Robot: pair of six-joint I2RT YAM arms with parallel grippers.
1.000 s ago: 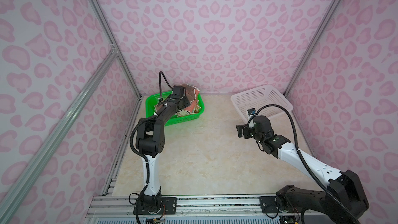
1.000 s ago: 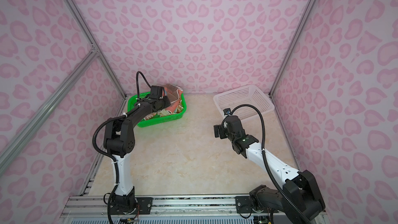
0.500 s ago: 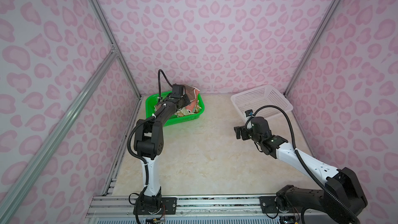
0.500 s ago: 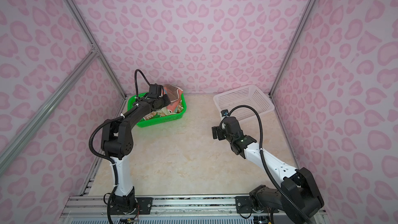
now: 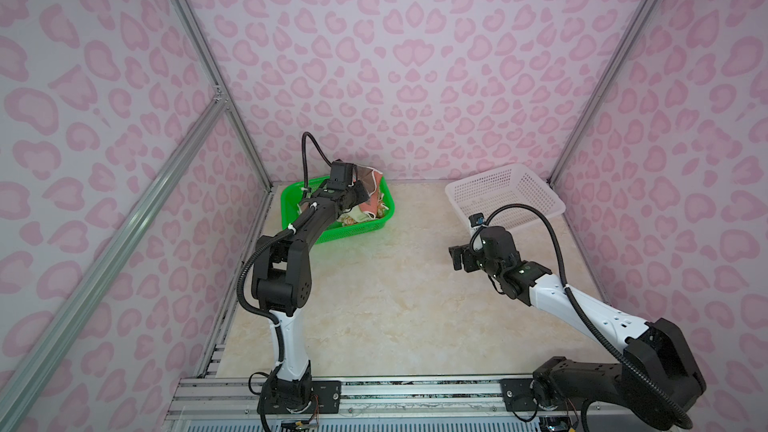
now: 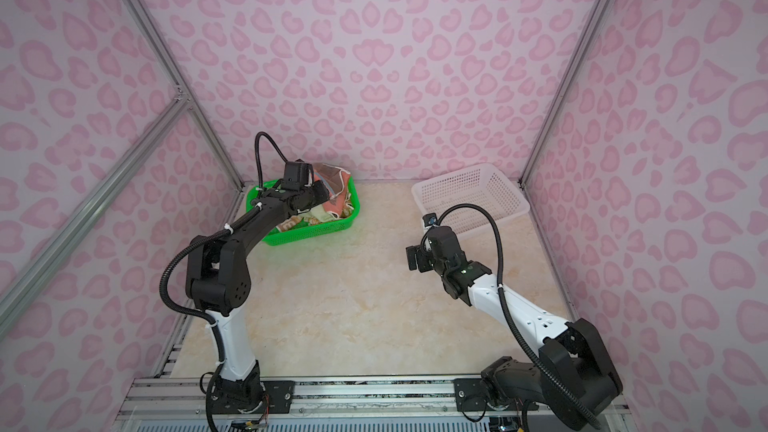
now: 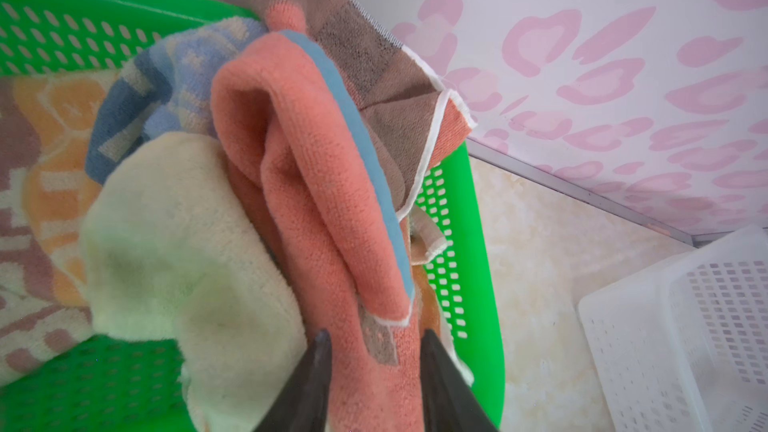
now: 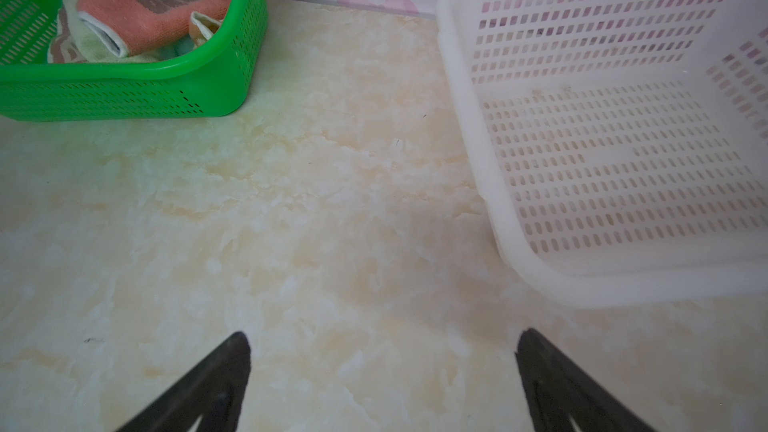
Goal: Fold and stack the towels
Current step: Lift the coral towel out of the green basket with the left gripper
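Observation:
Several towels lie heaped in a green basket (image 5: 332, 238) (image 6: 307, 236) at the back left in both top views. My left gripper (image 7: 374, 336) reaches into the basket (image 7: 478, 243). Its jaws stand a little apart with the coral towel (image 7: 311, 201) beyond their tips and the gap between them empty. Beside it lie a pale yellow-green towel (image 7: 166, 222), a blue patterned towel and an orange and brown patterned towel (image 7: 124, 89). My right gripper (image 8: 382, 338) (image 5: 457, 257) hangs open over bare table, holding nothing.
A white perforated basket (image 5: 505, 197) (image 8: 465, 139) with nothing in it stands at the back right, near the right gripper. Pink patterned walls close in the table on three sides. Marble-look tabletop (image 5: 395, 305) lies between the two arms.
The left wrist has shifted slightly over the green basket. The right gripper has drifted a little to the left and stays open.

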